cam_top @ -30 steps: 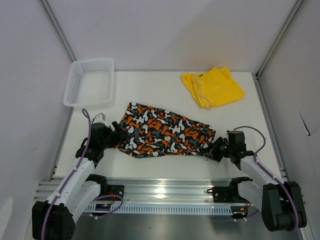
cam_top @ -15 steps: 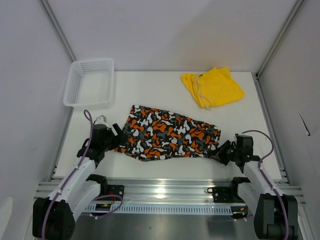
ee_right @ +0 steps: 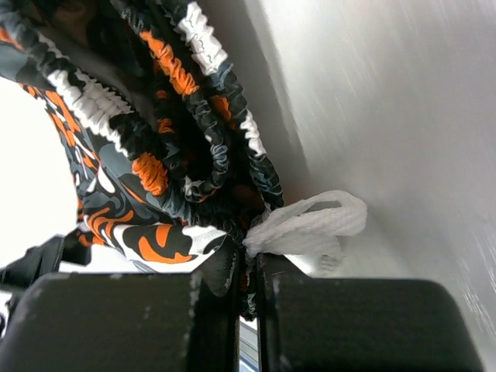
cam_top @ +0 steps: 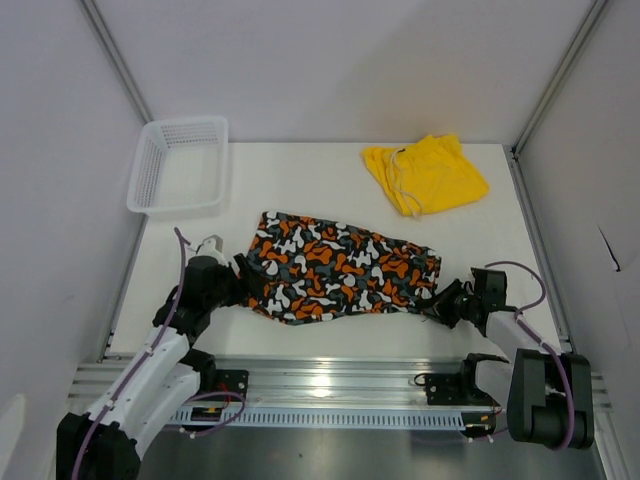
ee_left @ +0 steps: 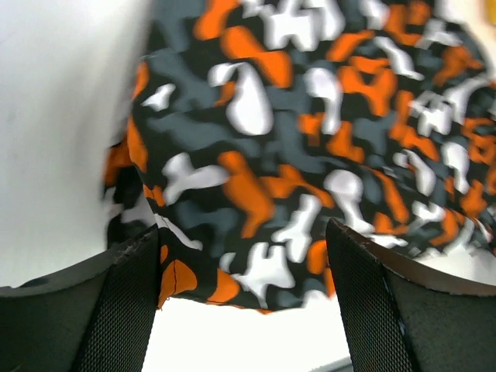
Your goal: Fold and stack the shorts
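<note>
Pulled rightward and flatter than a second ago, patterned shorts (cam_top: 340, 265) lie across the table (cam_top: 300, 190), waistband pinched by the right gripper (ee_right: 248, 267), jaws closed tight to keep them taut, while the left gripper (ee_left: 240, 260) gapes empty over the hem and yellow shorts (cam_top: 425, 175) wait behind.

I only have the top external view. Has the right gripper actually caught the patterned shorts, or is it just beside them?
Observer: Caught. The right wrist view shows the right gripper shut on the gathered waistband of the patterned shorts.
Operator: Anything else pinched there?
Observer: The white drawstring loops out right beside the grip; whether it is clamped too, I cannot tell.
Operator: And the left side?
Observer: The left gripper is open, its fingers either side of the fabric edge, not clamped.
</note>
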